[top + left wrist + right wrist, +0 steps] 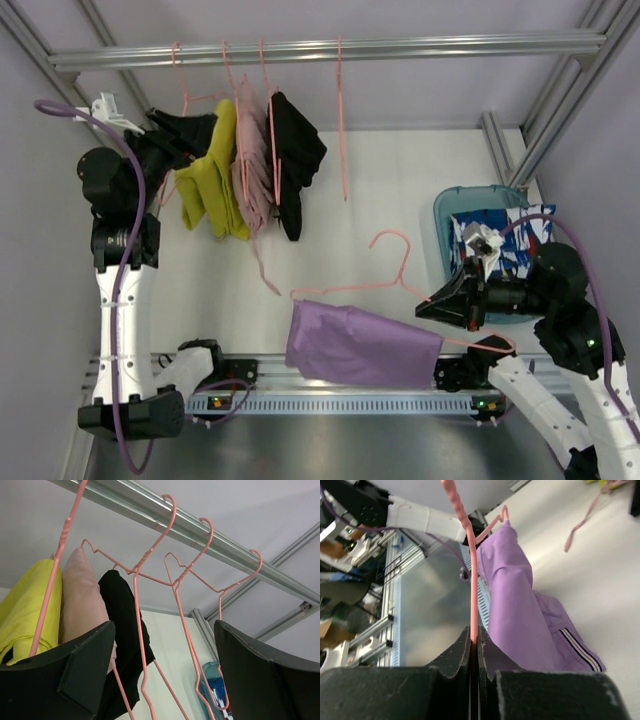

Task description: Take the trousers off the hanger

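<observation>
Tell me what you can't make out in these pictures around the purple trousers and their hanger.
Right wrist view: the pink wire hanger runs off the top edge, so its hook is cut off; the right hand hides the wire below its grip.
Top view: the purple cloth trousers cover the hanger's lower bar, hiding how they drape over it.
Top view: the right arm covers part of the blue plastic bin.

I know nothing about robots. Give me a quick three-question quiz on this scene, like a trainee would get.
1. True or false: the right gripper is shut on the hanger.
2. What colour are the trousers on that hanger? A yellow, B purple, C black.
3. Fill in: the left gripper, up by the rail, is ____ (open or shut).

Key: 1 true; 2 B; 3 open.
</observation>
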`<move>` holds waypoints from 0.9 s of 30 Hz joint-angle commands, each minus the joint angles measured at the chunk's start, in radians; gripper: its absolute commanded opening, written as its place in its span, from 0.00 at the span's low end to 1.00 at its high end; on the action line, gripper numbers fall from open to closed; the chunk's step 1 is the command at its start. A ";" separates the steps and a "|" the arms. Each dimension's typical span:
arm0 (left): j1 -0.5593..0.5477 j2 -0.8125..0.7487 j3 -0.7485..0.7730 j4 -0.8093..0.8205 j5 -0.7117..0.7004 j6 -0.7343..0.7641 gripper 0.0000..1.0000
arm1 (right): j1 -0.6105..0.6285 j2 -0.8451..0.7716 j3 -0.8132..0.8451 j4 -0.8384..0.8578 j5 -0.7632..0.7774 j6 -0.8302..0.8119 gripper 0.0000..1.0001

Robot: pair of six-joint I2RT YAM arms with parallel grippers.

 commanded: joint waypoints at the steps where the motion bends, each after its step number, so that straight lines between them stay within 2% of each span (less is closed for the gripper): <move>1: -0.008 0.014 0.024 0.047 0.008 0.018 0.86 | -0.078 -0.031 0.048 -0.001 0.036 0.072 0.00; 6: -0.026 0.048 0.048 0.058 0.011 0.021 0.85 | -0.154 0.006 0.082 0.065 0.050 0.168 0.00; 9: -0.038 0.059 0.079 0.063 0.016 0.040 0.85 | -0.210 0.061 0.158 0.092 0.083 0.221 0.00; 13: -0.040 0.070 0.114 0.061 0.009 0.063 0.85 | -0.250 0.133 0.284 -0.044 0.252 0.221 0.00; 20: -0.041 0.097 0.168 0.069 0.031 0.074 0.84 | -0.310 0.219 0.387 -0.104 0.404 0.202 0.00; 24: -0.043 0.112 0.210 0.075 0.101 0.048 0.83 | -0.313 0.237 0.385 0.074 0.418 0.259 0.00; 26: -0.043 0.132 0.234 0.093 0.167 -0.024 0.81 | -0.313 0.250 0.379 0.221 0.401 0.319 0.00; 27: -0.045 0.140 0.239 0.113 0.254 -0.066 0.79 | -0.312 0.263 0.373 0.265 0.384 0.342 0.00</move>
